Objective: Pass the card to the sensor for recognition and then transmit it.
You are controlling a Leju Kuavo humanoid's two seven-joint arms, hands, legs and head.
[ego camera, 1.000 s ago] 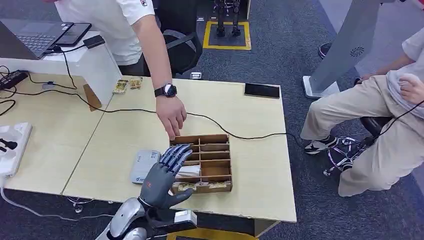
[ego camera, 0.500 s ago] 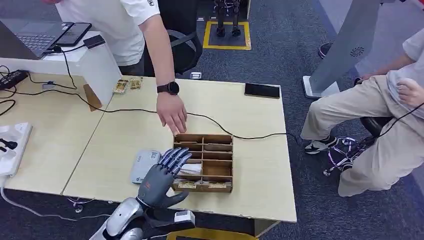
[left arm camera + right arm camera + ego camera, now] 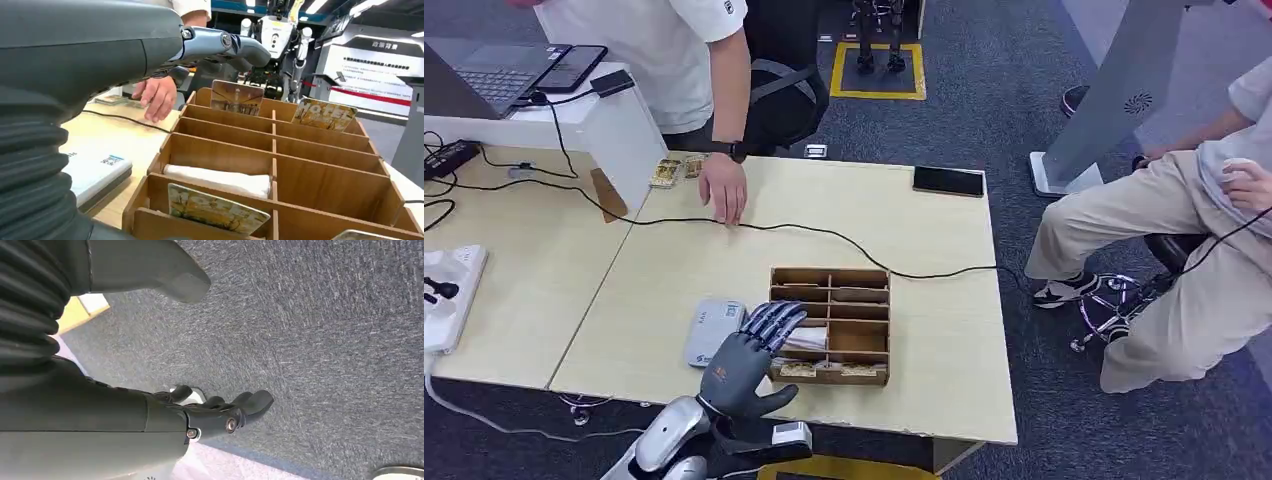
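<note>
head view: one left hand [image 3: 749,355] hovers, fingers spread, empty, over one wooden box [image 3: 864,285] beside one grey sensor [image 3: 711,330]. left wrist view: four cards [image 3: 215,209] stand in its slots. right wrist view: right hand [image 3: 220,412] hangs loose, empty.

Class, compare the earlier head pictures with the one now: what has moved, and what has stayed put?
The person's hand has drawn back from the far edge of the wooden box to the table's far side, near the black cable. It took nothing along. The left hand still hovers open over the box's near left compartments; the box has shifted slightly, the grey sensor has not moved.
</note>
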